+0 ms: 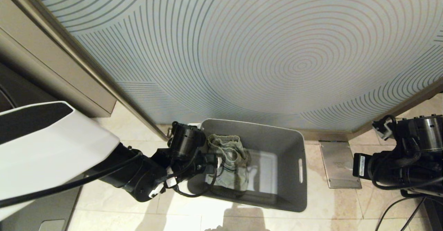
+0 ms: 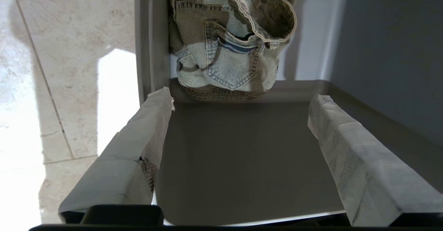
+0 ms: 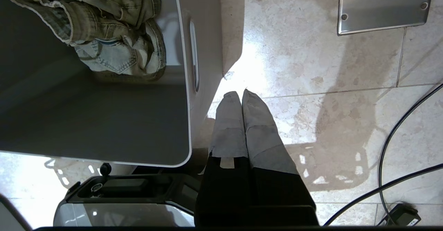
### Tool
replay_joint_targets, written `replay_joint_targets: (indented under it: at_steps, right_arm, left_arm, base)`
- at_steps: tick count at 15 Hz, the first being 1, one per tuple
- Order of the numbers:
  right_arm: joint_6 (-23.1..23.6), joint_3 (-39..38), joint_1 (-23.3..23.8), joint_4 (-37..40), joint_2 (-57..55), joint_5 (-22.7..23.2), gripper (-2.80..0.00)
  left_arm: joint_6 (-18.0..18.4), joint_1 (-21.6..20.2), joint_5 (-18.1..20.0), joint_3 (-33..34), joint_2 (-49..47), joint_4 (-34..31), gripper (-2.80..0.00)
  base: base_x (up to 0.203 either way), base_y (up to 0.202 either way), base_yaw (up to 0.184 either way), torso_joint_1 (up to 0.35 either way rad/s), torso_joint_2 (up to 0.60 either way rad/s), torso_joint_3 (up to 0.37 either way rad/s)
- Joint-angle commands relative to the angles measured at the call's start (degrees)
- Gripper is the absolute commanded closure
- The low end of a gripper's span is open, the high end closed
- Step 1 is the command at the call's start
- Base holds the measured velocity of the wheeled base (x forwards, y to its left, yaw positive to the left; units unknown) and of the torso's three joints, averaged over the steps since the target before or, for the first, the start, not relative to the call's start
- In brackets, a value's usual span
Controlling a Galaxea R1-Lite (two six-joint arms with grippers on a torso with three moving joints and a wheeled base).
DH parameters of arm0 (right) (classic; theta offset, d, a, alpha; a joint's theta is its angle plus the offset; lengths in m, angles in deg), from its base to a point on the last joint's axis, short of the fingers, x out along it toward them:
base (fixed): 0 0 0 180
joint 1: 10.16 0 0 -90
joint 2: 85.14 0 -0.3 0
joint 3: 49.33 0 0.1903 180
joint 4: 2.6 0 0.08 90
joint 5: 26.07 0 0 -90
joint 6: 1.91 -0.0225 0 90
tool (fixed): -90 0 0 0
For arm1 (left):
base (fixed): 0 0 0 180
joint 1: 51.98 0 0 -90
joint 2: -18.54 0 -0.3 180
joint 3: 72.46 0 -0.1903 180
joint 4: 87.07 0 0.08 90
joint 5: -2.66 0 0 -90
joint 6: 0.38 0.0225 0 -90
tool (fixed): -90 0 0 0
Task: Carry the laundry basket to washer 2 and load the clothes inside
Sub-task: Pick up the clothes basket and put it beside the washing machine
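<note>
The grey laundry basket (image 1: 289, 175) stands on the tiled floor against a patterned wall, with a slot handle (image 1: 300, 170) in its right side. The clothes (image 1: 231, 161), one crumpled pale denim garment, lie inside against its left wall. My left gripper (image 1: 217, 161) reaches over the left rim and is open. In the left wrist view its taped fingers (image 2: 152, 120) stand wide apart, and the left gripper (image 2: 240, 101) is short of the clothes (image 2: 232, 51), holding nothing. My right gripper (image 3: 242, 96) is shut and empty beside the basket's handle side (image 3: 193, 54). Washer 2 is not identifiable.
A pale wall panel with ring patterns (image 1: 263, 51) fills the back. A beige cabinet (image 1: 59, 71) and a dark curved edge (image 1: 8, 96) are at the far left. A metal floor plate (image 1: 339, 165) lies right of the basket. Black cables (image 3: 391, 137) cross the tiles.
</note>
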Motion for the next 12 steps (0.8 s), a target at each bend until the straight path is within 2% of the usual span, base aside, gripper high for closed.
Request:
replay_joint_targets:
  at_steps: [1,3,4,6,12]
  right_arm:
    - [-0.14,0.05,-0.04,-0.24,-0.6,0.04,0.0]
    - [-0.23,-0.04,-0.04,-0.37,-0.82,0.04,0.0]
    - [-0.23,-0.07,-0.04,-0.37,-0.95,0.04,0.0]
    - [-0.2,0.05,-0.04,-0.37,-1.55,0.04,0.0]
    - [-0.14,0.4,-0.04,-1.43,-2.88,0.04,0.0]
  left_arm:
    - [0.29,0.01,-0.05,-0.08,0.33,-0.15,-2.8]
    - [1.95,-0.05,-0.38,0.4,0.71,-0.83,-2.8]
    - [3.47,-0.27,-2.11,0.82,0.66,-1.36,-2.8]
    - [4.19,-0.44,-6.58,1.3,0.15,-1.45,-2.8]
    - [4.4,-0.69,-6.75,-1.96,-4.0,-0.84,-2.8]
  base:
    - [0.0,0.0,0.0,0.0,0.0,0.0]
    - [0.0,0.0,0.0,0.0,0.0,0.0]
    - [0.0,0.0,0.0,0.0,0.0,0.0]
    - [0.0,0.0,0.0,0.0,0.0,0.0]
    - [0.0,0.0,0.0,0.0,0.0,0.0]
